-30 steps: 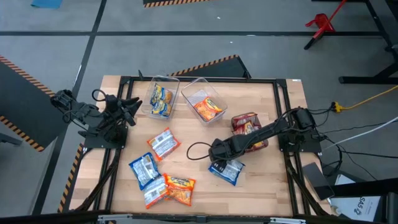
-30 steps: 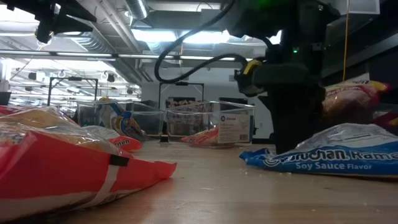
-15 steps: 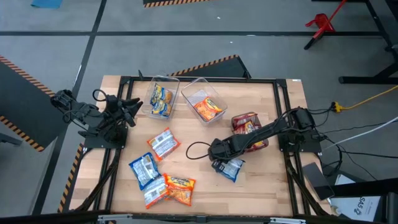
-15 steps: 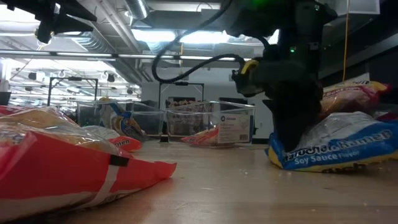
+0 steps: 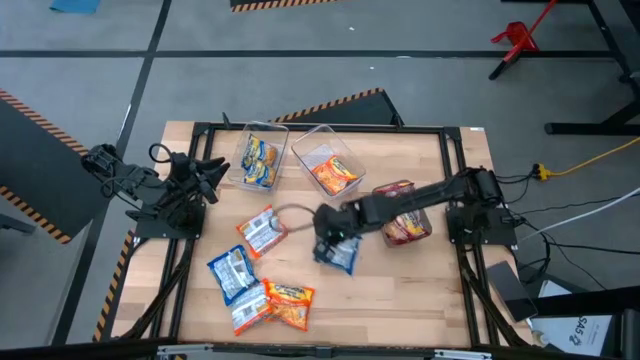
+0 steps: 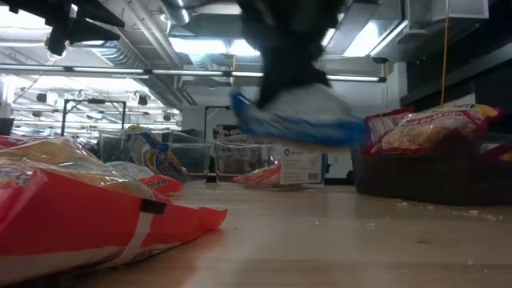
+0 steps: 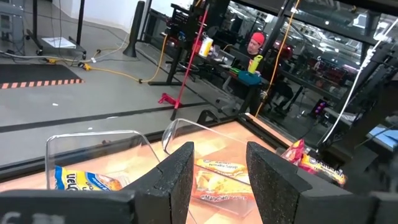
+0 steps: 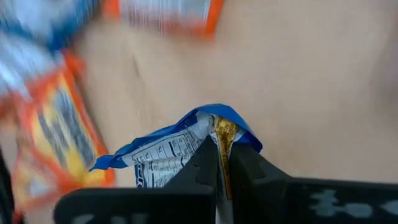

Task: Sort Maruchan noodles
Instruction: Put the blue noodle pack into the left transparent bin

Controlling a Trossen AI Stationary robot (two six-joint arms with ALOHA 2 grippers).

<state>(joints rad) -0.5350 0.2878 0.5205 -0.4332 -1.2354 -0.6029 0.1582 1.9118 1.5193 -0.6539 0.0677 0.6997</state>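
From overhead, my right pincer has a blue packet pinched, lifted over mid-surface; the left pincer waits by the bins. Low view: the packet hangs clear of the wood. Left wrist: those fingers stand apart, empty. Right wrist: I'm clamped on the packet's crimped edge. It looks light, floppy, slick, and probably crushable, so seams seem the safest hold.

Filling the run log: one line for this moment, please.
right hand: shut on blue packet, lifted over table centre | left hand: open, waiting at table's left edge
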